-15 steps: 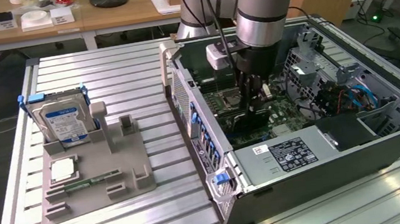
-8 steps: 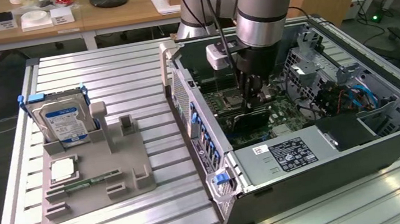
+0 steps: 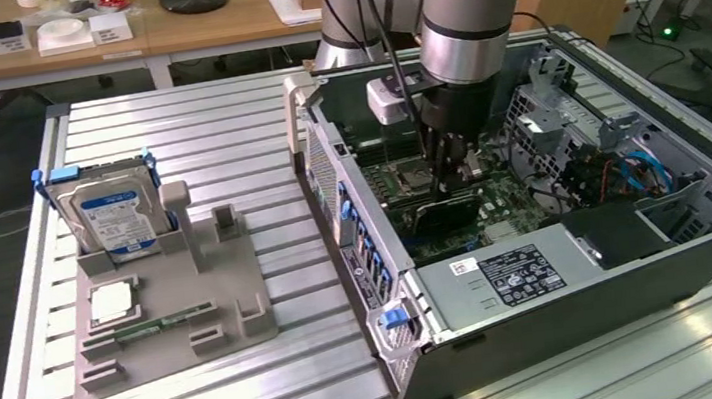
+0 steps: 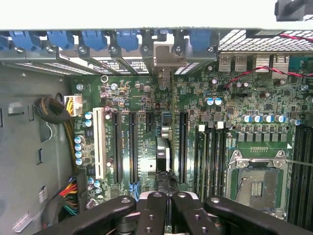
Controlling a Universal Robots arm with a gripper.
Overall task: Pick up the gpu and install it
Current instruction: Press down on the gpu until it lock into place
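Here, the claw (image 3: pixel 451 181) is down inside the open computer case (image 3: pixel 545 324), closed above the gpu (image 3: pixel 446 215) without holding it.
In the wrist view the claw (image 4: pixel 164 197) has its fingers (image 4: pixel 152 210) drawn close together with the gpu (image 4: pixel 163 154) edge-on below them. The card stands upright over the motherboard (image 4: pixel 142 98), in line with the long black slots and between two of them; whether it is seated I cannot tell. In the exterior view the case lies on its side on the ribbed metal worktop (image 3: pixel 187 128). Well apart, towards that view's left, a grey holder (image 3: pixel 228 310) carries the hard drive (image 3: pixel 116 217) and a small memory stick (image 3: pixel 156 328).
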